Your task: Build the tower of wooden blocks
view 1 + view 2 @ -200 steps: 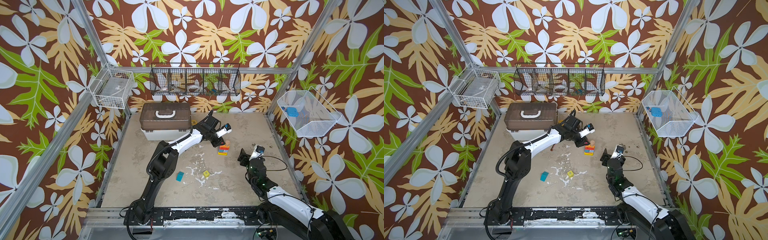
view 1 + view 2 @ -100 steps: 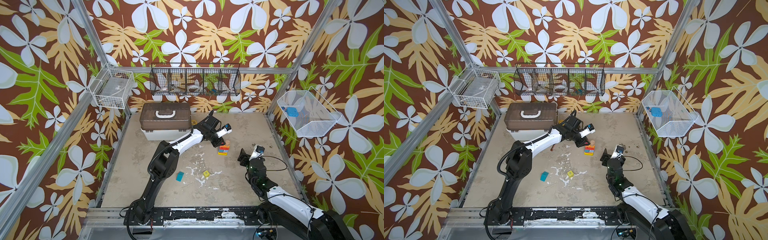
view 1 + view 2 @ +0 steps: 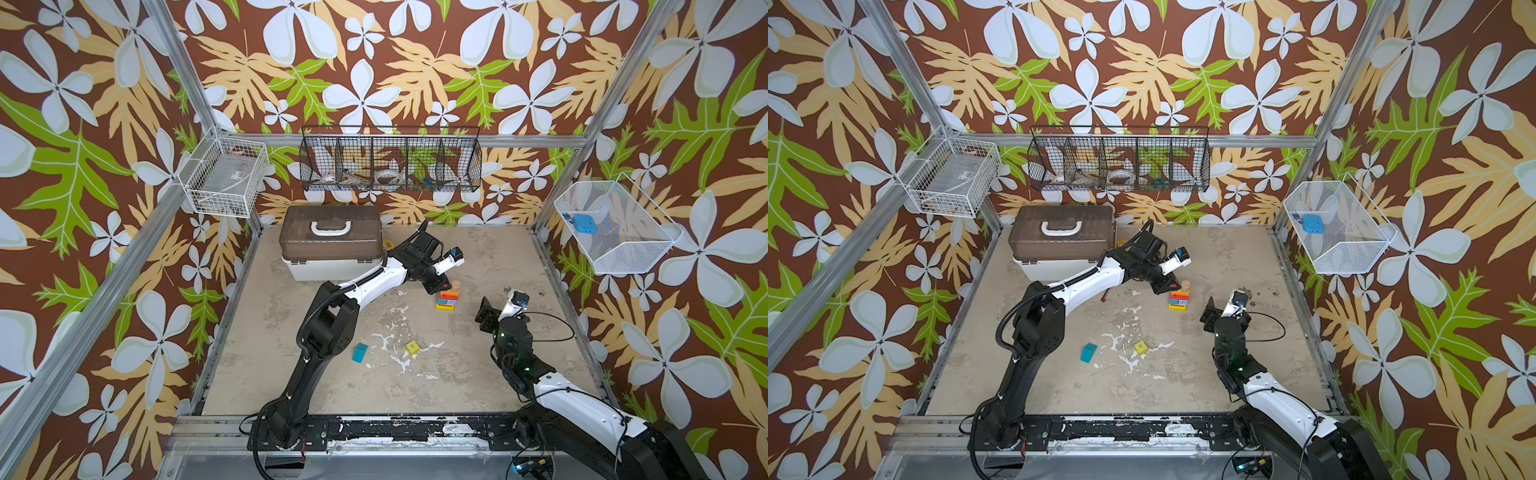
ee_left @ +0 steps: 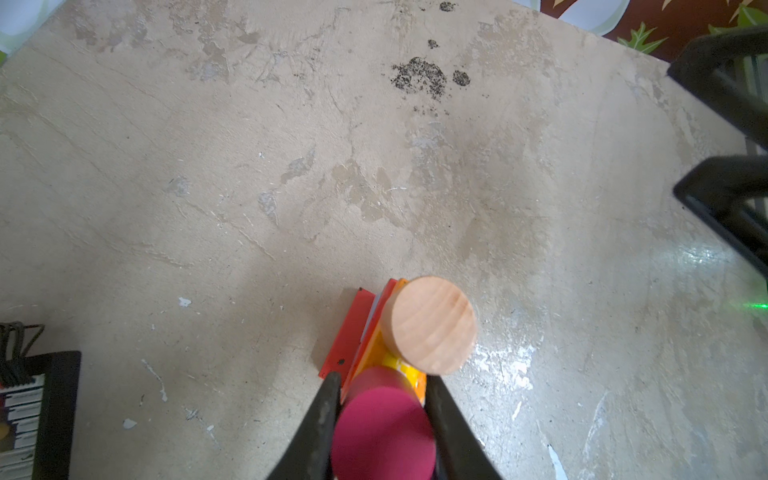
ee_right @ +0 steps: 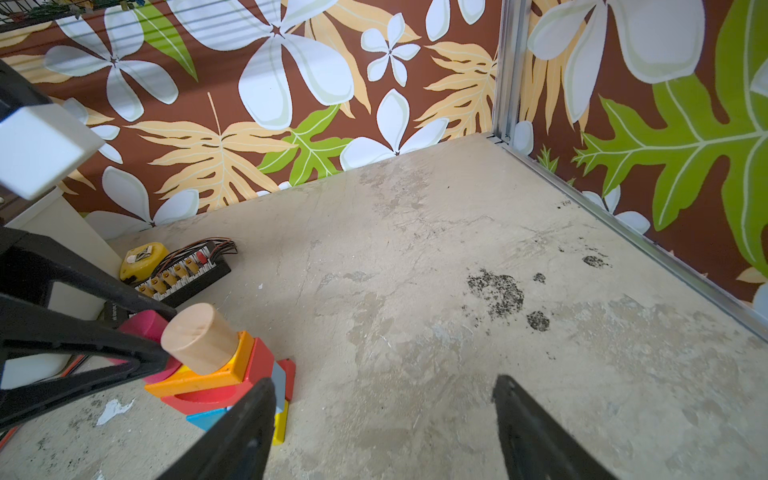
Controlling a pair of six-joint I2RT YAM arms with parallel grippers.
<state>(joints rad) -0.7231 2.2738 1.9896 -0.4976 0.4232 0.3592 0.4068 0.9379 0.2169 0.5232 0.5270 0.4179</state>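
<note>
1. As viewed from the left wrist, pinched narrow on the pink cylinder [image 4: 382,432] with the left claw [image 4: 382,377], one finger against each side.
2. Held just beside the plain-wood cylinder [image 4: 430,326], which stands upright on the same layer (gap or contact between the two: cannot tell).
3. Poised at the top of the tower [image 3: 448,298], level with the orange block [image 5: 199,376]; cannot tell whether seated on it or a touch above.
4. Beneath that orange layer, stacked downward: red block [image 5: 216,397], blue block [image 5: 205,417], yellow base [image 5: 281,424], all on the desk [image 3: 457,374] toward the middle back in both top views (tower also at [image 3: 1178,300]).
5. Reaching in from the left of the tower with the left arm, the claw directly over the stack's near-left half.
6. Spread wide and gripping nothing with the right claw [image 5: 384,384], low over bare desk.
7. Hanging near the tower on its right, clear of it in both top views (one finger merely overlapping the lower blocks in the right wrist view).
8. Lying loose nearer the front, well apart from both claws: teal block [image 3: 360,352] and yellow cube [image 3: 412,346].
9. Behind the left arm at the back: brown-lidded white case [image 3: 330,243], with a black connector board [image 5: 183,274] and a yellow tape measure [image 5: 143,255] beside it.
</note>
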